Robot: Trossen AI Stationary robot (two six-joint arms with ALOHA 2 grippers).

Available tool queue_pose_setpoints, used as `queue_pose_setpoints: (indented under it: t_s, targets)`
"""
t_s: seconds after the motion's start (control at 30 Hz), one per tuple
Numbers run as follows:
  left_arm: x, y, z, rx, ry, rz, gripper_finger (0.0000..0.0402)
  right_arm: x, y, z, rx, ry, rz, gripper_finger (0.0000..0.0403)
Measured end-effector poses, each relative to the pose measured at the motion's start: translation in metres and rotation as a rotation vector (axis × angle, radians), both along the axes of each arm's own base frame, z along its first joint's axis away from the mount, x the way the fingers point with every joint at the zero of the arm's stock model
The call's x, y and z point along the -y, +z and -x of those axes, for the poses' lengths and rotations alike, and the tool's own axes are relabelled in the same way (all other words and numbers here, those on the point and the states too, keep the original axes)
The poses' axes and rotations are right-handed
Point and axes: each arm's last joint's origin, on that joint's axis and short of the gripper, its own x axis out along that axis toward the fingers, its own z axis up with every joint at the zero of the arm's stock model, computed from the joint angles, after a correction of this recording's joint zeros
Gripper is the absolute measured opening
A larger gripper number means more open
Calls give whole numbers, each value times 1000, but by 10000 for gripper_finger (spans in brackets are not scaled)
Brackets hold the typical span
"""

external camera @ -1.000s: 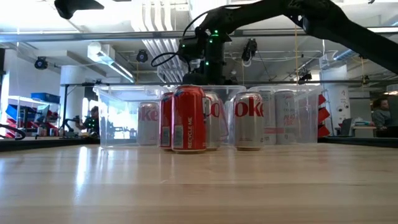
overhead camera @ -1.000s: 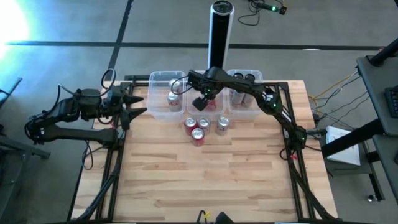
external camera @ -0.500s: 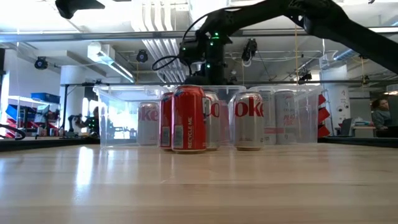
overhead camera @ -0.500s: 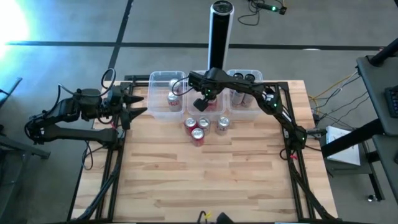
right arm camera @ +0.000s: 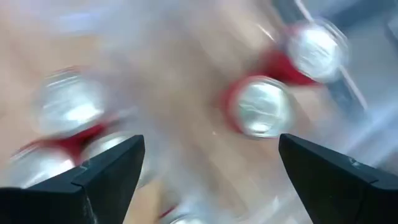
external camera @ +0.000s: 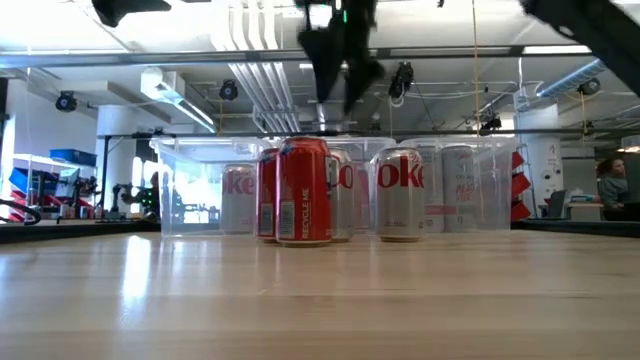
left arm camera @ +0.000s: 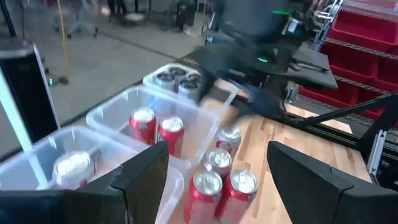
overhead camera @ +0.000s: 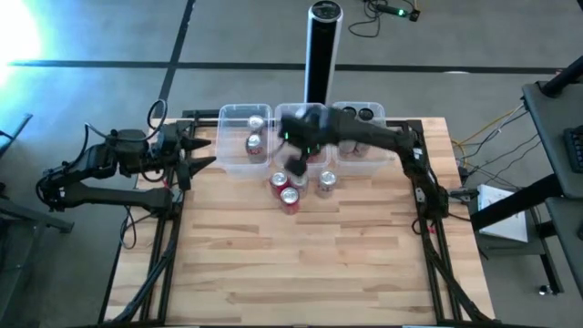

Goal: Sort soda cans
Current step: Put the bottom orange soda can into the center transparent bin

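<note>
Several soda cans stand upright on the table just in front of the tubs: red ones [overhead camera: 290, 198] [overhead camera: 279, 182] and silver ones [overhead camera: 326, 180]. The front red can [external camera: 303, 190] is nearest in the low view. More cans stand inside three clear tubs: two silver ones in the left tub [overhead camera: 244, 138], red ones [left arm camera: 144, 124] in the middle tub, dark and silver ones in the right tub [overhead camera: 360, 137]. My right gripper [overhead camera: 296, 164] [right arm camera: 211, 180] hovers open and empty above the front of the middle tub, blurred. My left gripper [overhead camera: 196, 155] waits open at the table's left edge.
A tall black cylinder post [overhead camera: 321, 50] stands behind the middle tub. The tubs line the table's far edge. The near half of the wooden table [overhead camera: 301, 264] is bare. Black frame rails run along both sides of the table.
My right gripper has risen quickly, and it now hangs over the front of the middle tub. The cans have stayed where they were.
</note>
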Motion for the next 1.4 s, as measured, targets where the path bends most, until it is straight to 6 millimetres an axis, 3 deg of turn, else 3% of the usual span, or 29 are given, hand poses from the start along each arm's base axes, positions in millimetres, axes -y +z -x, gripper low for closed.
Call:
queue_pose_setpoints:
  t_s: [0.17,0.3,0.43,0.63,0.9,1.4]
  targets:
    - [0,4,-1,20,-14,-63,258,-69,1,-11,-2,374,45,364]
    - [0,4,-2,20,-15,-68,258,-90,-22,-23,-50,440,24,364]
    - [0,4,-2,17,-15,-66,258,-84,-47,-35,-107,387,26,364]
    - [0,1,-2,-1,-11,-42,258,-70,-67,-43,-135,356,-36,364]
    - [0,-6,0,-67,-2,5,258,-71,-80,-50,-137,398,-85,364]
    - [0,-6,2,-67,-3,3,258,-67,-137,-64,-254,422,-153,363]
